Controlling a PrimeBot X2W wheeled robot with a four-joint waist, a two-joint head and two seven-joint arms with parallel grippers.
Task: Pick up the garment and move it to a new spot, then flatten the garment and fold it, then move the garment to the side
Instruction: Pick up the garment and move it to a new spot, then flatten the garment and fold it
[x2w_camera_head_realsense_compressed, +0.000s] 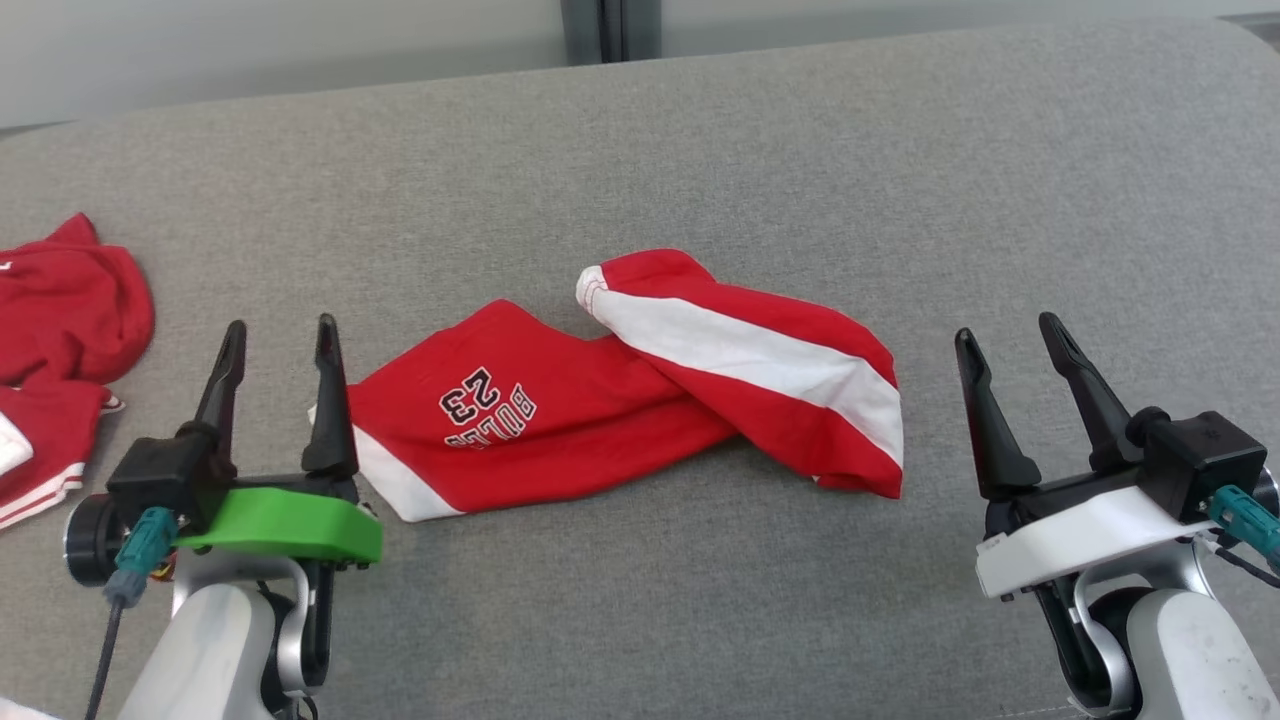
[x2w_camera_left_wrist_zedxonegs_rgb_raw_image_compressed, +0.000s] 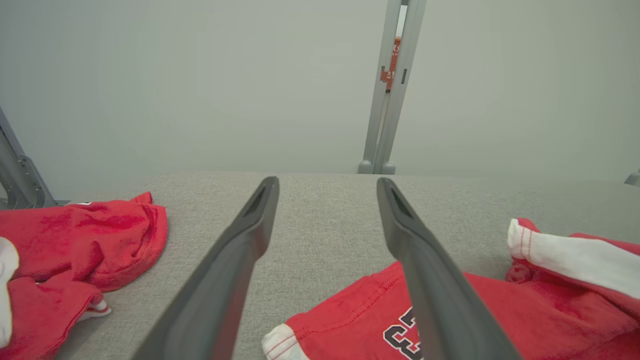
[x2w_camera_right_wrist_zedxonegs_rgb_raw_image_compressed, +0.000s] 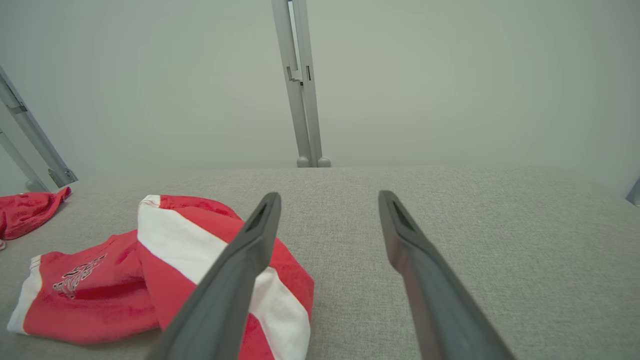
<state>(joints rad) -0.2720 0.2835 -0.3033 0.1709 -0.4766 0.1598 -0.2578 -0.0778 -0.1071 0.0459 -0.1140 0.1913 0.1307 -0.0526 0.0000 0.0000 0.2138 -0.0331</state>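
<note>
red garment lies crumpled mid counter. left hand just beside its left end, fingers wide, holding nothing. right hand off to its right, also wide, empty. another red pile at left edge.

Red garment with white bands and a "23" print, twisted and bunched, on the grey surface
</note>
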